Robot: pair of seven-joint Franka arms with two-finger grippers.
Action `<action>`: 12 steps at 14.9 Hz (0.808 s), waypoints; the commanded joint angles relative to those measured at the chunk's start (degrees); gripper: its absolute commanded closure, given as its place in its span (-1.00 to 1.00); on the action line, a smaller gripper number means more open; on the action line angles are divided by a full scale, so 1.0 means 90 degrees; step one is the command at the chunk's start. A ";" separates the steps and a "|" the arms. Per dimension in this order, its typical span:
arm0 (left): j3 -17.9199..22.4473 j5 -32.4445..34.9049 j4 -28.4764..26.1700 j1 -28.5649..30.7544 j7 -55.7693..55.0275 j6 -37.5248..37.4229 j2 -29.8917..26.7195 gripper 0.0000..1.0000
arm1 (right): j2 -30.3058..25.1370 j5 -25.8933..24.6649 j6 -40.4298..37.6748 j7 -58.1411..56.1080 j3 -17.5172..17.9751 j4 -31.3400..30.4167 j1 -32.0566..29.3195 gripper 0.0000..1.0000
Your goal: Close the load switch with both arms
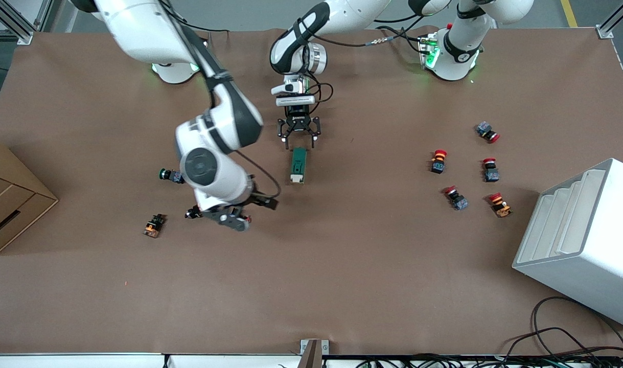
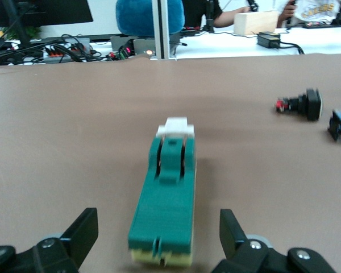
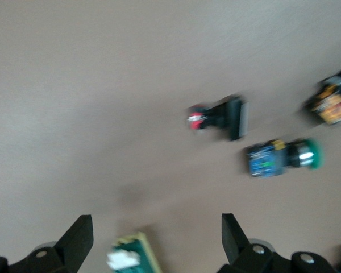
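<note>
The load switch lies flat in the middle of the table, a long dark green block with a cream underside. Its white lever end is the end nearer to the front camera. My left gripper is open, low over the green end toward the robots' bases. In the left wrist view the load switch lies between the left gripper's spread fingers, untouched. My right gripper is open over the table beside the switch, toward the right arm's end. The load switch's white tip shows by the right gripper.
Near the right gripper lie a green-capped push button, an orange one and a red one. Several red-capped push buttons lie toward the left arm's end, by a white rack. A cardboard box sits at the right arm's end.
</note>
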 commanded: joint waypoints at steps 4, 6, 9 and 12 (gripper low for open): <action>-0.0028 -0.1611 0.1424 0.0423 0.1199 0.0351 -0.0157 -0.91 | -0.0805 -0.0812 -0.1446 -0.2557 0.0108 -0.0133 -0.1217 -1.00; -0.0018 -0.2635 0.1992 0.0608 0.2038 0.0341 -0.0303 -0.91 | -0.1011 -0.1059 -0.1984 -0.3425 0.0108 -0.0045 -0.1685 -1.00; -0.0018 -0.3799 0.2131 0.1232 0.3269 0.0341 -0.0926 -0.93 | -0.1129 -0.1195 -0.2833 -0.4579 0.0088 0.0364 -0.2378 -1.00; -0.0018 -0.4922 0.2150 0.1896 0.4178 0.0341 -0.1435 -0.99 | -0.1129 -0.1800 -0.3566 -0.4787 0.0108 0.0920 -0.2566 -1.00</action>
